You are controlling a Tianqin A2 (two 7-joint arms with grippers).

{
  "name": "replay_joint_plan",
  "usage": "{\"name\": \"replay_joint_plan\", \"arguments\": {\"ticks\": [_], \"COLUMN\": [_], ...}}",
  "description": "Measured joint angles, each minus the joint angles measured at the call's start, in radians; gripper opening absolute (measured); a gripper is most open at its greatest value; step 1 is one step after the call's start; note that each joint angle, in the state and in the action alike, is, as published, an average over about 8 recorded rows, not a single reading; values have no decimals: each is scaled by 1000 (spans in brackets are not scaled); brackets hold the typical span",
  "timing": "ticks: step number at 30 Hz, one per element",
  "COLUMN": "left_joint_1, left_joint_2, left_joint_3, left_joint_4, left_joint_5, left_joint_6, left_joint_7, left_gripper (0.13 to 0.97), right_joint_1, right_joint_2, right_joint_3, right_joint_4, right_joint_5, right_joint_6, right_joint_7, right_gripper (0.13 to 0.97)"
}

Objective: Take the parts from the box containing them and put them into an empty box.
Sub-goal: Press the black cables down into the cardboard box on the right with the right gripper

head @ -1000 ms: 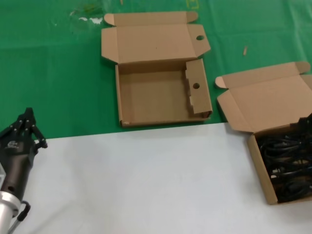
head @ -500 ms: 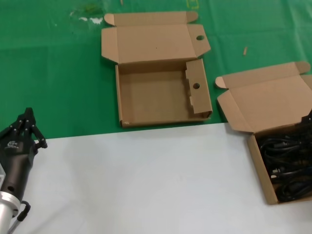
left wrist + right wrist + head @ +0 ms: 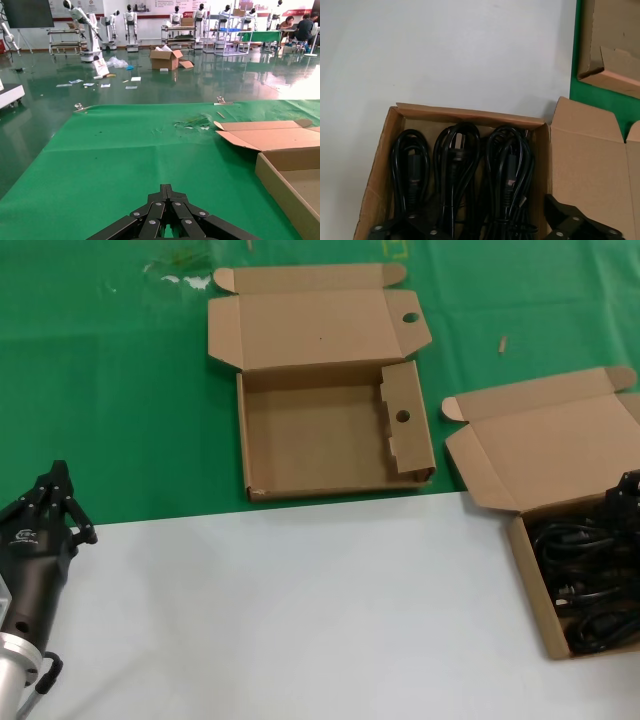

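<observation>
Two open boxes sit on the table: the empty box [image 3: 330,430] on the green cloth [image 3: 100,390], and the full box [image 3: 560,540] off to the right, cut off by the head view's edge. Three cords [image 3: 457,180] lie side by side in it, their lower ends hidden. The right gripper [image 3: 490,232] hovers over them, spread wide, holding nothing. The left gripper [image 3: 52,502] rests at the near left, pinched closed.

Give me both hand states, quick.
Left hand: closed, holding nothing, parked at table's left edge.
Right hand: open above the cords, holding nothing.
</observation>
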Motion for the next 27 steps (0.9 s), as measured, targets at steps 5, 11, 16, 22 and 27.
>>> {"name": "replay_joint_plan", "arguments": {"ticks": [5, 11, 16, 22, 27], "left_joint_1": [0, 0, 0, 0, 0], "left_joint_2": [0, 0, 0, 0, 0], "left_joint_3": [0, 0, 0, 0, 0], "left_joint_4": [0, 0, 0, 0, 0], "left_joint_5": [0, 0, 0, 0, 0], "left_joint_6": [0, 0, 0, 0, 0], "left_joint_7": [0, 0, 0, 0, 0], "left_gripper": [140, 140, 140, 140, 140], "right_joint_1": [19, 29, 34, 33, 31], "right_joint_2": [-11, -16, -19, -22, -25], "right_joint_3": [-14, -23, -28, -31, -34], "right_joint_4": [-19, -32, -44, -54, -60], "right_joint_5": [-9, -12, -13, -12, -13], "right_joint_6": [-3, -4, 0, 8, 14], "right_joint_7": [-5, -8, -13, -16, -15], "right_gripper": [700, 539, 485, 372, 290]}}
